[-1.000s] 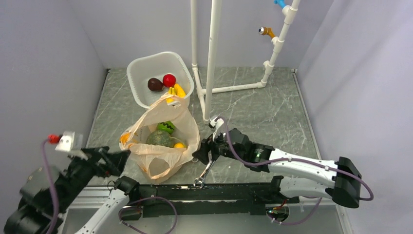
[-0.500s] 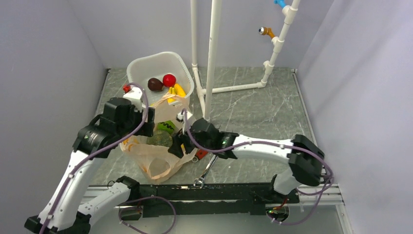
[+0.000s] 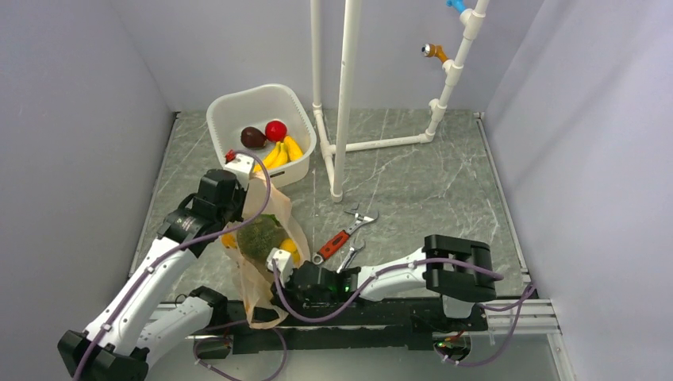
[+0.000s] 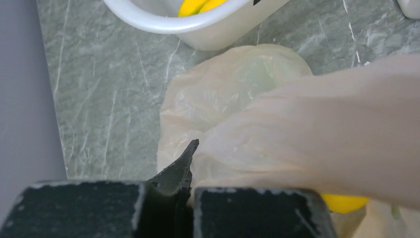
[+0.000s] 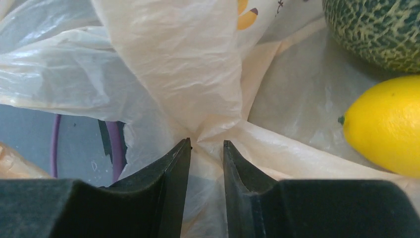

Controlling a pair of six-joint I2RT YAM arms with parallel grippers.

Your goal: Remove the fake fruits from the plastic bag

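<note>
The plastic bag (image 3: 266,210) hangs stretched between both grippers, its lower end (image 3: 260,305) at the table's near edge. My left gripper (image 3: 244,197) (image 4: 192,148) is shut on the bag's top film (image 4: 277,129). My right gripper (image 3: 278,287) (image 5: 207,144) is partly open at bunched bag film (image 5: 178,64) low down, its fingers a narrow gap apart. Inside the bag lie a dark-green squash-like fruit (image 3: 258,236) (image 5: 381,29) and a yellow ball (image 3: 290,247) (image 5: 386,124). Another yellow piece (image 3: 230,240) (image 4: 344,202) shows at the bag's left side. A banana bunch (image 3: 282,152) lies in the tub.
The white tub (image 3: 230,107) (image 4: 218,29) stands behind the bag with a maroon fruit (image 3: 253,137) and a red ball (image 3: 275,130). A red-handled wrench (image 3: 340,236) and a silver wrench (image 3: 350,255) lie right of the bag. A white pipe frame (image 3: 343,95) rises at the back.
The left arm swung in from the near left and shut on the bag's top. The right gripper drew back to the bag's near end and narrowed on it. The bag is now pulled long.
</note>
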